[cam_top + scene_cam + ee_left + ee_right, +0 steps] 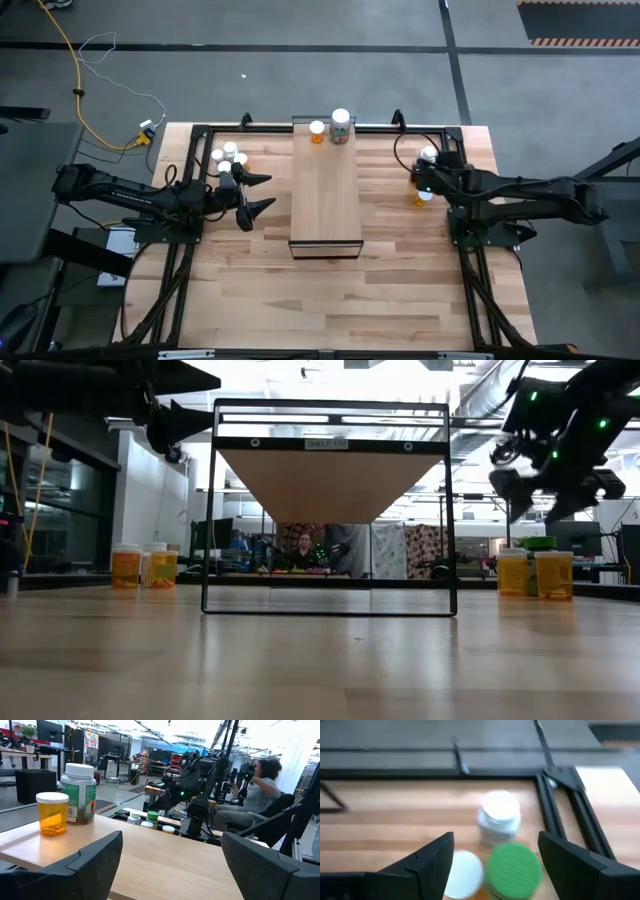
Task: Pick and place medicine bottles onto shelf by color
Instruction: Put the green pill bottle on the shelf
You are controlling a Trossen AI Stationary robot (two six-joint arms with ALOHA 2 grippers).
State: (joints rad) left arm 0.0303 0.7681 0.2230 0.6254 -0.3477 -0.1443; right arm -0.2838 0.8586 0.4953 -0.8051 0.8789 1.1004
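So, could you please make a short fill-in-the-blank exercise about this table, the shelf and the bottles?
1. On the shelf stand ____ bottles, both at its far end.
2. The orange bottle on the shelf has a ____ cap.
3. The right gripper hangs above a bottle whose cap is ____.
4. The left gripper, beside the shelf, has its jaws ____ and holds nothing.

Missing words: two; white; green; open
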